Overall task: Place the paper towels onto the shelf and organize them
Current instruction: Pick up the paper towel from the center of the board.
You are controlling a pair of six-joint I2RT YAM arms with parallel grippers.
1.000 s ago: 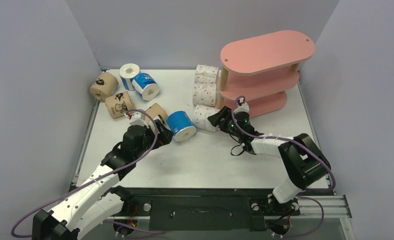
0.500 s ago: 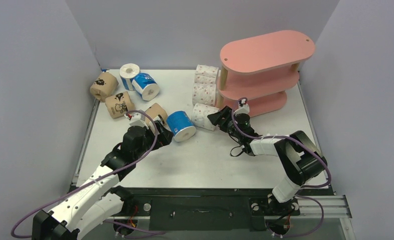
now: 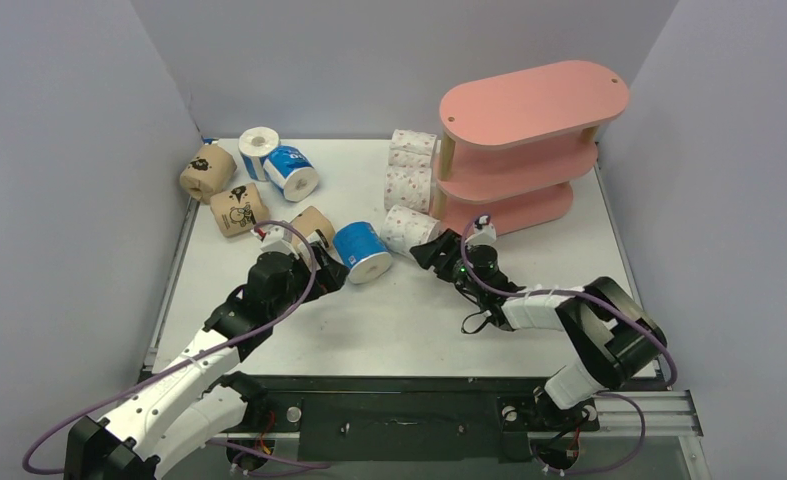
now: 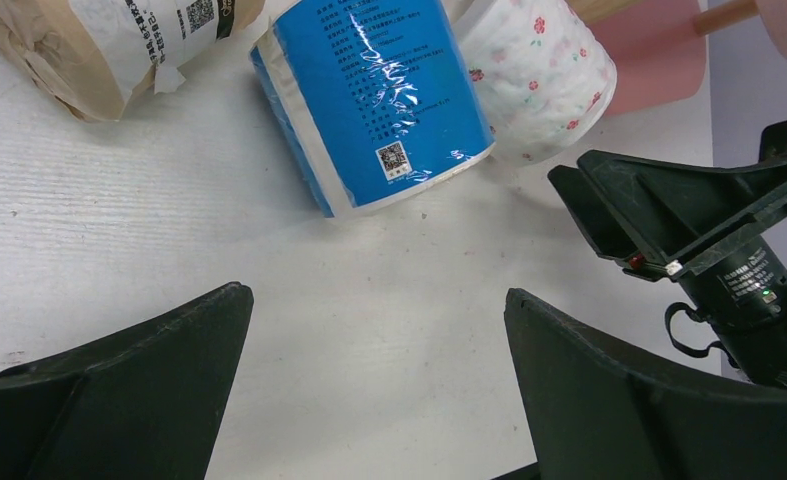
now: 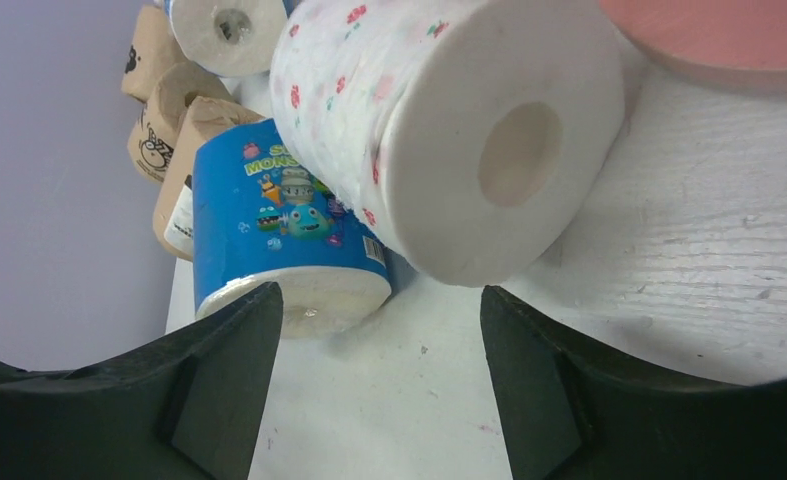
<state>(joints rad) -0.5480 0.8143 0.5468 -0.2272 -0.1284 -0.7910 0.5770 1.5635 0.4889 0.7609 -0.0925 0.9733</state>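
The pink shelf [image 3: 534, 150] stands at the back right. Three white pink-dotted rolls lie to its left: [image 3: 414, 143], [image 3: 409, 188] and the nearest [image 3: 407, 228]. A blue roll [image 3: 362, 252] lies mid-table beside a brown roll [image 3: 311, 224]. My left gripper [image 3: 331, 270] is open and empty just short of the blue roll [image 4: 369, 100]. My right gripper [image 3: 431, 250] is open and empty, facing the nearest dotted roll [image 5: 449, 130], with the blue roll [image 5: 279, 230] to its left.
At the back left lie two more brown rolls [image 3: 207, 172] [image 3: 237, 208], a blue roll [image 3: 294, 172] and one standing on end [image 3: 259, 148]. Grey walls close in the table on three sides. The two grippers are close together; the right one shows in the left wrist view [image 4: 669, 215].
My right gripper has drawn back slightly toward the near side, away from the nearest dotted roll. The left arm and the rolls have not moved.
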